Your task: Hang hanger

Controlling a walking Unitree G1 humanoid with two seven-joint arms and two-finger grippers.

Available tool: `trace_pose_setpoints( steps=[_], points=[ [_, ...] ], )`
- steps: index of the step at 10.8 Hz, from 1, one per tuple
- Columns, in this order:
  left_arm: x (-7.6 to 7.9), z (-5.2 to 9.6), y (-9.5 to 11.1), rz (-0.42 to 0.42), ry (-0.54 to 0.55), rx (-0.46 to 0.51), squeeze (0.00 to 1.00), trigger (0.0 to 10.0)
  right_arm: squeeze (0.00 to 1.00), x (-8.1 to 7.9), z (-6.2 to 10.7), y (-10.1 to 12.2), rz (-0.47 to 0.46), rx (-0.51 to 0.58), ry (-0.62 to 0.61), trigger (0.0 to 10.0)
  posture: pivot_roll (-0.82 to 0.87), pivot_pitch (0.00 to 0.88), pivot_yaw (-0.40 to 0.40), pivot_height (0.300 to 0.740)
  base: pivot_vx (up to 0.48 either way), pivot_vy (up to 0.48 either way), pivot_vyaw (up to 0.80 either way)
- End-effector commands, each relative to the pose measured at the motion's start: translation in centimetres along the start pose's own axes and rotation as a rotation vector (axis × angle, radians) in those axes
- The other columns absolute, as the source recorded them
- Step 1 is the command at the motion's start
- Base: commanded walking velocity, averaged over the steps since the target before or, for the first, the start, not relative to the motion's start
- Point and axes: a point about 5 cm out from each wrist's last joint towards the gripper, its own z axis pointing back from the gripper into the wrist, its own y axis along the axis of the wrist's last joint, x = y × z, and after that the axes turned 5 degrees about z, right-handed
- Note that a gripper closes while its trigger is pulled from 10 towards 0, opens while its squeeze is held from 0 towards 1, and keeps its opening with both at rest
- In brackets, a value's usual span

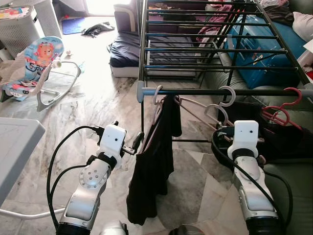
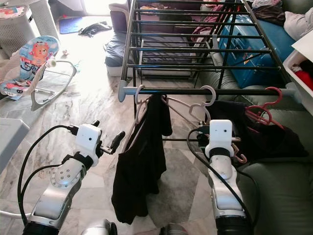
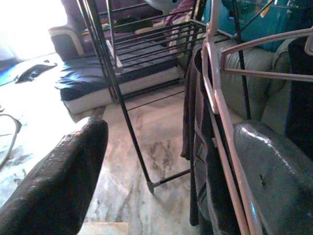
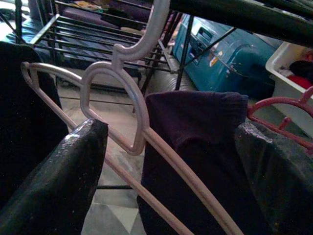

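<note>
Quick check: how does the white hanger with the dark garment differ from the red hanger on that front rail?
The white hanger carries a dark garment; the red hanger carries one too. White hangs near the front rail's left end, beside the left gripper; red hangs near its right end. Both hook over that rail.

no legible text on anything in view, print on the baby bouncer (image 1: 38,58) too blurred to read, sticker on the blue suitcase (image 4: 213,54) unreadable
</note>
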Motion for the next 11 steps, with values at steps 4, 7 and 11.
trace_pose_setpoints(
  steps=[4, 7, 11],
  points=[
    [0.0, 0.1, -0.2, -0.01, -0.003, -0.009, 0.0, 10.0, 0.0, 0.3, -0.4, -0.1, -0.017, -0.022, -0.007, 10.0, -0.06, 0.0, -0.025, 0.74, 0.0, 0.0, 0.0],
    [0.1, 0.2, -0.4, 0.0, 0.007, -0.003, 0.0, 10.0, 0.0, -0.1, 0.7, -1.2, -0.043, -0.049, 0.008, 10.0, -0.05, 0.0, -0.051, 0.74, 0.0, 0.0, 0.0],
    [-0.1, -0.4, -0.2, -0.014, -0.018, 0.002, 0.0, 10.0, 0.0, -2.3, 0.4, -0.3, -0.063, -0.005, 0.042, 10.0, -0.05, 0.0, -0.02, 0.74, 0.0, 0.0, 0.0]
  ],
)
